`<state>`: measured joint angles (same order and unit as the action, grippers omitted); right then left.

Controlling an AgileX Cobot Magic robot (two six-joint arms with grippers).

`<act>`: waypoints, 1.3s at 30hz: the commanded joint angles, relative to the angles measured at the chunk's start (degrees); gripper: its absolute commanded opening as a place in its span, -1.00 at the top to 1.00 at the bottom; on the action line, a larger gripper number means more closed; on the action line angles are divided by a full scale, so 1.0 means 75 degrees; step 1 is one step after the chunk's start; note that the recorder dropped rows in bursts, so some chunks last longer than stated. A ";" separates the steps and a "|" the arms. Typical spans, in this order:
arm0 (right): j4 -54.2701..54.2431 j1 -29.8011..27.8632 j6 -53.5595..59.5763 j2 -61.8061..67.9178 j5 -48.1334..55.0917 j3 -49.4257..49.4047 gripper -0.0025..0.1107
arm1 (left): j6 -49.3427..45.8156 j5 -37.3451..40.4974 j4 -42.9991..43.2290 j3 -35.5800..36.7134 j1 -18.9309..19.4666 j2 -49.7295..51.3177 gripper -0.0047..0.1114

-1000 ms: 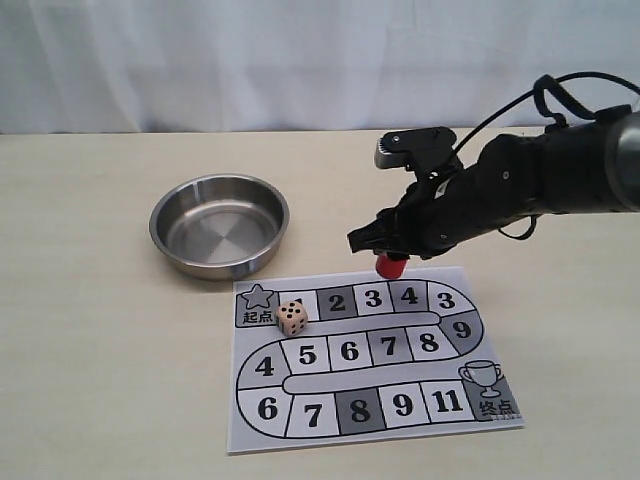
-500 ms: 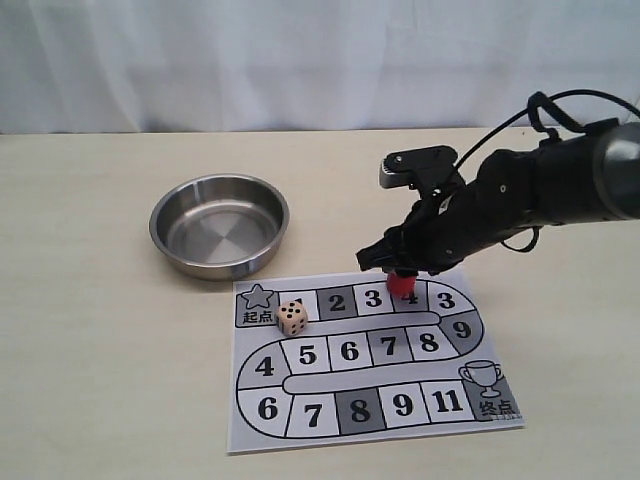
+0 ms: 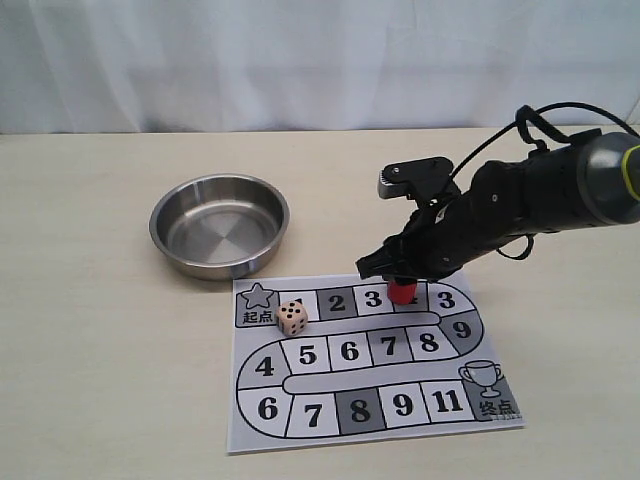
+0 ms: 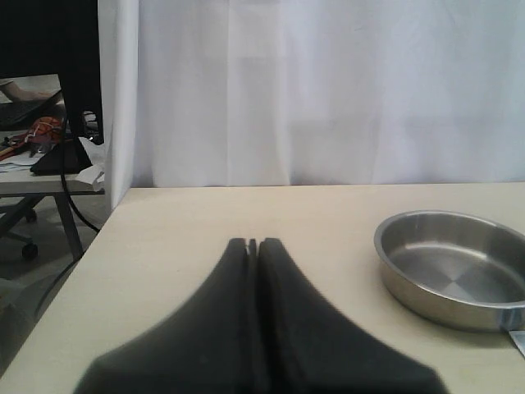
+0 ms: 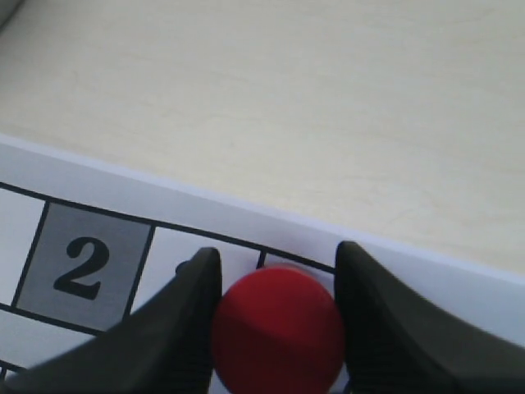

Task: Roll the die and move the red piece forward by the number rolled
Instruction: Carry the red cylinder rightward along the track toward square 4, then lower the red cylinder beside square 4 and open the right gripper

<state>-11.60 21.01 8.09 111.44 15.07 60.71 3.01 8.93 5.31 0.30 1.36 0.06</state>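
Note:
The red piece (image 3: pixel 402 292) is held between the fingers of my right gripper (image 3: pixel 401 281), low over the top row of the printed board (image 3: pixel 300 420), at the line between squares 3 and 4. In the right wrist view, the gripper (image 5: pixel 279 261) is shut on the red piece (image 5: pixel 277 328), with square 2 off to one side. Whether the piece touches the paper I cannot tell. The die (image 3: pixel 292 318) rests on the first square beside the star, five pips up. My left gripper (image 4: pixel 253 245) is shut and empty above bare table, out of the exterior view.
A steel bowl (image 3: pixel 220 225) stands empty on the table behind the board's left corner; the left wrist view also shows the bowl (image 4: pixel 455 263). The right arm reaches in from the right over the table. A white curtain closes the back.
The right gripper has carried the red piece down and toward the front, from just past the board's far edge onto the top row near square 4. The die has not moved.

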 commanded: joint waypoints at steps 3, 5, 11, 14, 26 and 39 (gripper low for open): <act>0.0102 -0.0041 0.0039 -0.0124 0.0019 -0.0053 0.88 | 0.0003 -0.0122 0.0004 -0.0040 -0.0001 -0.0009 0.92; 0.0102 -0.0041 0.0039 -0.0312 0.0019 -0.0053 0.88 | 0.0003 -0.0091 0.0004 -0.0040 -0.0001 -0.0009 0.92; 0.0322 -0.0225 0.0009 -0.0776 0.0299 -0.0053 0.88 | 0.0003 -0.0091 0.0004 -0.0040 -0.0001 -0.0009 0.92; 0.0295 -0.0516 -0.0047 -0.0835 0.0646 -0.0053 0.88 | 0.0003 -0.0091 0.0004 -0.0040 -0.0001 -0.0009 0.92; 0.0257 -0.0955 -0.0047 -0.0818 0.1148 -0.0053 0.88 | 0.0003 -0.0091 0.0004 -0.0040 -0.0001 -0.0009 0.92; 0.0245 -0.0919 -0.0047 -0.0183 0.0014 -0.0521 0.88 | 0.0003 -0.0109 0.0004 -0.0040 -0.0001 -0.0009 0.92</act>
<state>-9.85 14.11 7.87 109.29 16.32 57.89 3.01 8.93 5.31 0.30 1.36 0.06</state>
